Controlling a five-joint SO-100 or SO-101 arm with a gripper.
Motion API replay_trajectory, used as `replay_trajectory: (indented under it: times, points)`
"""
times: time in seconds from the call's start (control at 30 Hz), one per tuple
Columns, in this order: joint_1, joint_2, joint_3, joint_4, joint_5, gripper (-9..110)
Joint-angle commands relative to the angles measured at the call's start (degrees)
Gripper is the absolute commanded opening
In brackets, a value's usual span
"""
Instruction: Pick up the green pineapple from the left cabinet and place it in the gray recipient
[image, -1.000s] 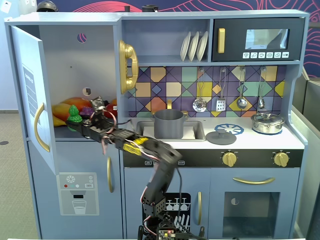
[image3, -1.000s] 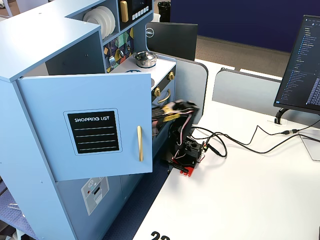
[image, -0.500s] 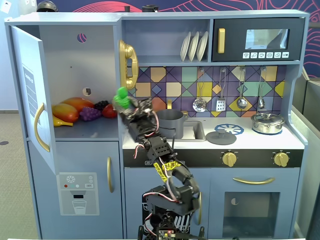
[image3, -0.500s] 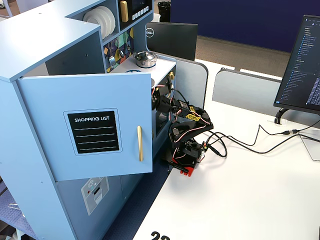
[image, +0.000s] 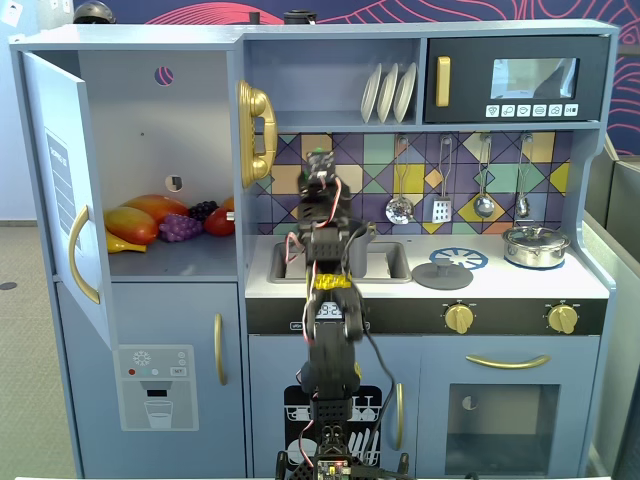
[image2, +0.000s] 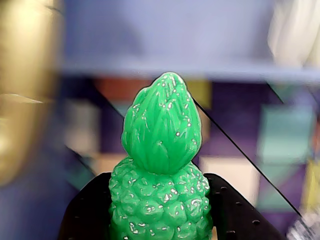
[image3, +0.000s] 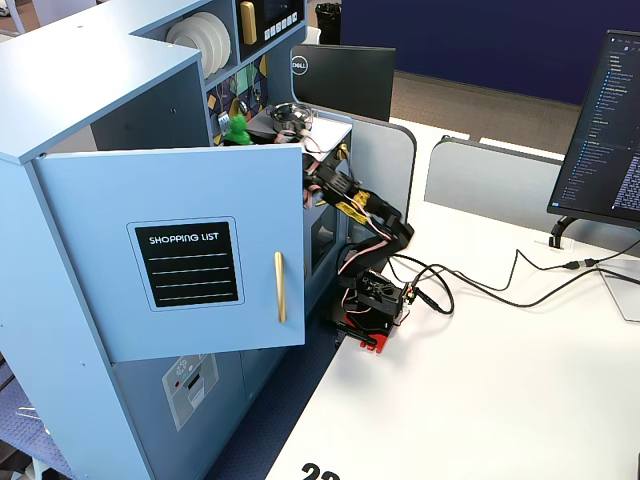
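The green pineapple (image2: 160, 165) fills the wrist view, upright, with black fingers (image2: 87, 212) pressed on both sides of its bumpy body. My gripper (image: 320, 168) is shut on it, raised in front of the tiled backsplash above the sink. In a fixed view the arm hides most of the fruit and most of the gray recipient (image: 361, 241), which stands in the sink right behind it. From the side, the pineapple (image3: 237, 130) peeks over the open door's top edge. The left cabinet (image: 160, 120) stands open, its door (image: 55, 180) swung out to the left.
A mango (image: 150, 209), purple grapes (image: 180, 228) and other fruit lie on the cabinet shelf. A gold phone (image: 255, 130) hangs left of the gripper. A gray lid (image: 442, 273) and a silver lidded pot (image: 535, 245) sit on the counter. Plates (image: 388, 92) stand above.
The arm lifted the pineapple off the cabinet shelf, swung right past the gold phone, and now holds it high above the sink and pot.
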Motion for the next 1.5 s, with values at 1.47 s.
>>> replay_trajectory:
  times: [1.47]
  points:
    - [7.9, 34.2, 54.7, 48.3, 8.1, 0]
